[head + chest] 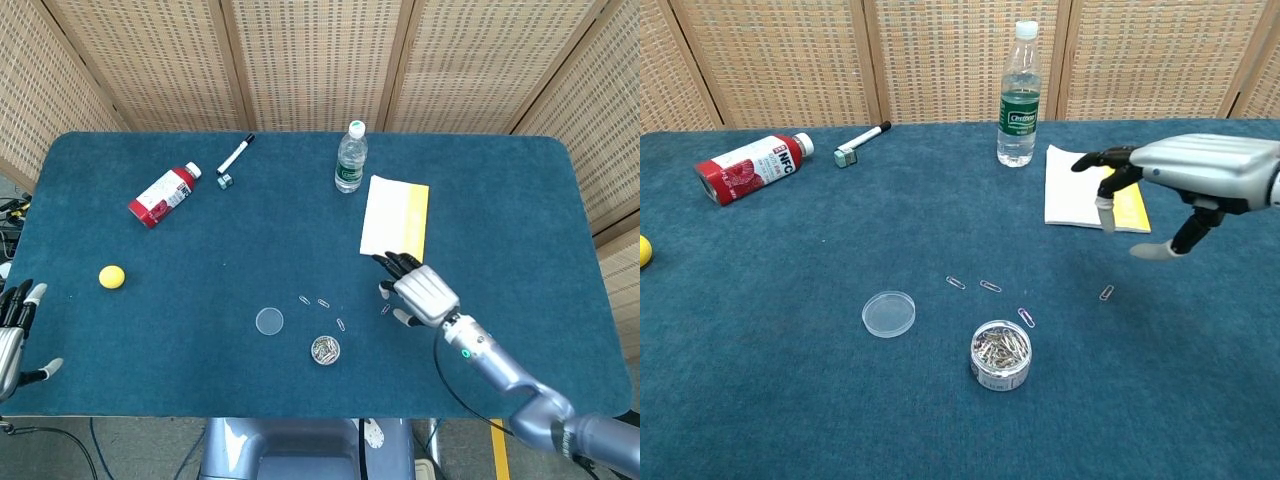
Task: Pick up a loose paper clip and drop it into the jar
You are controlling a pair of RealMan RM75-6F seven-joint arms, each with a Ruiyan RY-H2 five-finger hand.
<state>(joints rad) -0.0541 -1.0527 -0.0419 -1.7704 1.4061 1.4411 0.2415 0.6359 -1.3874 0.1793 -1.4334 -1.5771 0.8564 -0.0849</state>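
Note:
A small open jar (325, 350) (1001, 354) full of paper clips stands near the table's front middle. Its clear lid (269, 321) (888, 313) lies to its left. Several loose paper clips lie behind the jar; the rightmost paper clip (1106, 293) (385, 310) lies apart. My right hand (420, 290) (1185, 180) hovers open above the table just right of that clip, fingers spread, holding nothing. My left hand (14, 330) waits open at the table's front left edge, seen only in the head view.
A water bottle (350, 158) and a white and yellow notepad (396, 218) stand at the back, the pad just behind my right hand. A red bottle (164, 194), a marker (235, 154) and a yellow ball (111, 277) lie on the left.

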